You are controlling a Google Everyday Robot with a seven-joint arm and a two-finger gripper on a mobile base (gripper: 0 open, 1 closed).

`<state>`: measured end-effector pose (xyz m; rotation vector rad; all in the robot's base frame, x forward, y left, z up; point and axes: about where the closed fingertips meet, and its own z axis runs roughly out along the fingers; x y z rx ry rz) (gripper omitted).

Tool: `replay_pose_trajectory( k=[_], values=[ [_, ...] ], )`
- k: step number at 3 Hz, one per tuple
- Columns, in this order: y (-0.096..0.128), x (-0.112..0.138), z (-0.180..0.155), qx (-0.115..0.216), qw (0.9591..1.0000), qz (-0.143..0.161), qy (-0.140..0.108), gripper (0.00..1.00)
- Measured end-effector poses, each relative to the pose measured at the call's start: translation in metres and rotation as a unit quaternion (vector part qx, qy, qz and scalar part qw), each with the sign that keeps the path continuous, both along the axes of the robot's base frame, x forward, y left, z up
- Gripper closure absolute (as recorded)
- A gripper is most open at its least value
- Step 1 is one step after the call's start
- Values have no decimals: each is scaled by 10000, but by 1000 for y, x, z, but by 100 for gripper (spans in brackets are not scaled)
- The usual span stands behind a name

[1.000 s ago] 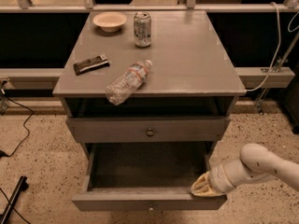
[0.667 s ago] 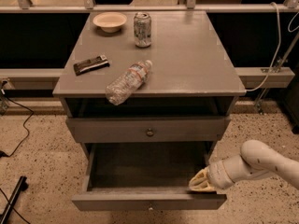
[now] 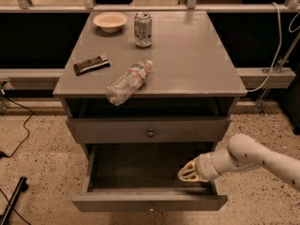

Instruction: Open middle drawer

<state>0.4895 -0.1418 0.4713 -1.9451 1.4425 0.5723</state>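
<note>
The middle drawer (image 3: 150, 202) is pulled far out of the grey cabinet. Its long flat front with a small brass knob (image 3: 151, 209) is near the bottom edge of the view, and its dark inside is empty. Above it another grey drawer front (image 3: 108, 131) with a brass knob (image 3: 150, 133) stands nearly flush, with a dark gap over it. My gripper (image 3: 190, 171) reaches in from the right on the white arm (image 3: 253, 159). It is inside the open drawer at its right side, behind the front board.
On the cabinet top (image 3: 197, 64) lie a toppled plastic water bottle (image 3: 129, 82) over the front edge, a dark snack bar (image 3: 91, 64), a white bowl (image 3: 110, 21) and a soda can (image 3: 143, 29). Cables (image 3: 14, 125) run on the speckled floor at left.
My gripper has moved a little left and farther back inside the open drawer. The drawer front has not shifted.
</note>
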Motion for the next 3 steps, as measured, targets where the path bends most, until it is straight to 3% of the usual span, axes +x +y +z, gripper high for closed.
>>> replay_pose_trajectory(
  k=[1,3],
  values=[
    [11,9,-31,-318,9994,63,-96,100],
    [21,-16,-92,-900,9926,184,788,100]
  ],
)
